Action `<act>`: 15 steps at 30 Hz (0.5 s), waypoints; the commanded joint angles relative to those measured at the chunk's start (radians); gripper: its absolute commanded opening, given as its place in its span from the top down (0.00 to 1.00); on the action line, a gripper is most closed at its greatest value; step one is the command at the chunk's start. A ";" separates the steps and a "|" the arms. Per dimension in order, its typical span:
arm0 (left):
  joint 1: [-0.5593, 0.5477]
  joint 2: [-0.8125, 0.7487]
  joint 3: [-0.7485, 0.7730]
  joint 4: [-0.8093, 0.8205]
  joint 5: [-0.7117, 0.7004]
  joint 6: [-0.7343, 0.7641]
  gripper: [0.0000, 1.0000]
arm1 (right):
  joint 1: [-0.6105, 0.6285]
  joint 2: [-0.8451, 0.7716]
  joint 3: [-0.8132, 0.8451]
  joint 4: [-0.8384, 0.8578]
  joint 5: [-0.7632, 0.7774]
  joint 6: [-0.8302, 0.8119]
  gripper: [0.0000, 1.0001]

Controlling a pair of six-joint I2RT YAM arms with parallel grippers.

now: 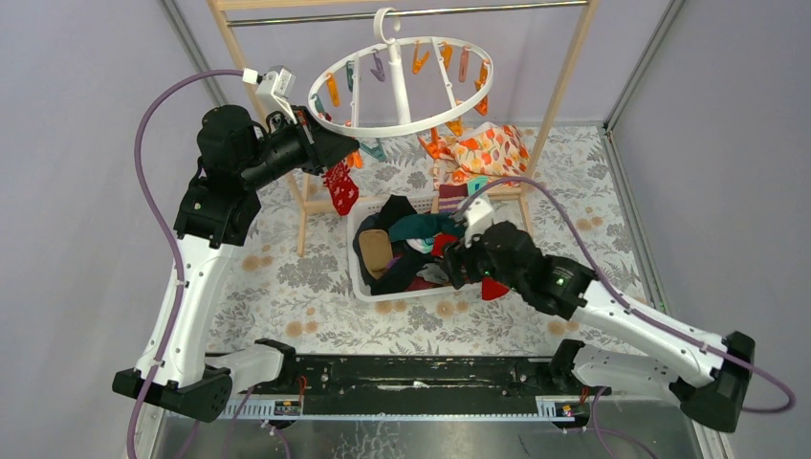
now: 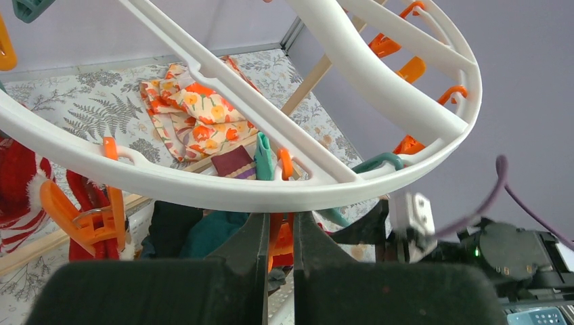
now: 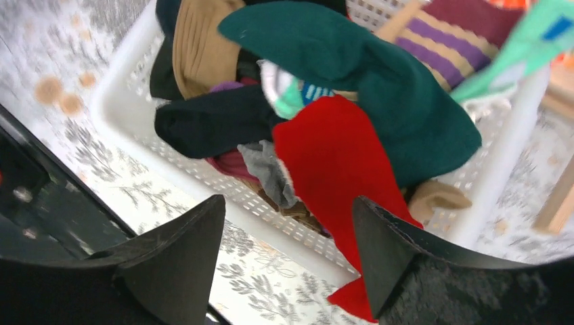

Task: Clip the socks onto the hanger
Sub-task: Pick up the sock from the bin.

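The white ring hanger (image 1: pixel 400 126) hangs by its hook from the bar, with orange, teal and pink clips. A red sock with white pattern (image 1: pixel 340 187) hangs from a clip at its near left. My left gripper (image 1: pixel 346 148) is under the ring's rim (image 2: pixel 223 193), its jaws almost closed on an orange clip (image 2: pixel 281 238). The clipped red sock (image 2: pixel 19 189) shows at the left. My right gripper (image 3: pixel 288 210) is open and empty over the white basket's near rim (image 3: pixel 223 196). A plain red sock (image 3: pixel 332 162) drapes over that rim. Dark teal (image 3: pixel 379 81), black (image 3: pixel 203 122), tan (image 3: pixel 196 47) and maroon-striped (image 3: pixel 460 34) socks fill the basket.
The wooden rack with a metal bar (image 1: pixel 411 11) carries the hanger; its legs stand behind the basket (image 1: pixel 361 273). The orange leaf-print cloth (image 1: pixel 490 148) lies under the ring at the back right. Grey walls close in both sides.
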 commanded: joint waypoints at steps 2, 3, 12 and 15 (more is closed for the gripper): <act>0.002 -0.005 0.022 0.006 0.023 0.021 1.00 | 0.190 0.083 0.084 0.051 0.201 -0.388 0.27; 0.001 -0.004 0.019 0.006 0.023 0.022 1.00 | 0.211 0.104 0.102 0.037 0.210 -0.424 0.27; 0.002 -0.009 0.018 0.004 0.024 0.024 1.00 | 0.314 0.306 0.222 -0.087 0.314 -0.669 0.34; 0.002 -0.010 0.017 0.002 0.025 0.028 1.00 | 0.332 0.362 0.228 -0.103 0.397 -0.740 0.36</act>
